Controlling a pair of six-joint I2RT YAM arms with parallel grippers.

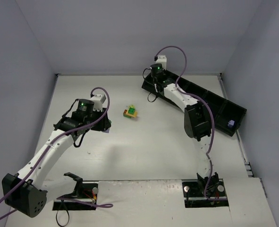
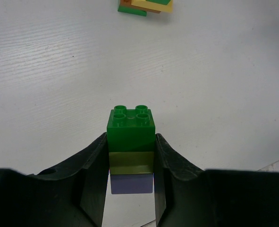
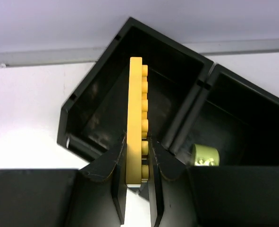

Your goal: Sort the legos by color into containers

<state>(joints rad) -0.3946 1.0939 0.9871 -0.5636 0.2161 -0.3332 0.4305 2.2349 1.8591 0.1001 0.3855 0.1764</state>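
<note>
Two arms were loaded: the left with a three-brick stack, the right with a yellow plate at the containers.
Left arm (image 1: 59,142): jaws were clamped on the sides of the stack (image 2: 131,151), above the desk (image 1: 130,156). The dark green brick (image 2: 131,127) sat at the studded end, then the lime brick (image 2: 131,162), then the lilac brick (image 2: 131,183) farthest from the wrist camera. Right arm (image 1: 196,118): jaws were clamped on the yellow plate (image 3: 136,118), held on edge with its studs sideways over the end compartment (image 3: 101,109) of the black container row (image 1: 215,101). One lime piece (image 3: 205,155) lay in the neighbouring compartment, and a lilac piece (image 1: 231,124) in a bin near the row's other end. The small pile (image 1: 131,112) of green, yellow and orange-brown bricks sat mid-desk, between the arms.
</note>
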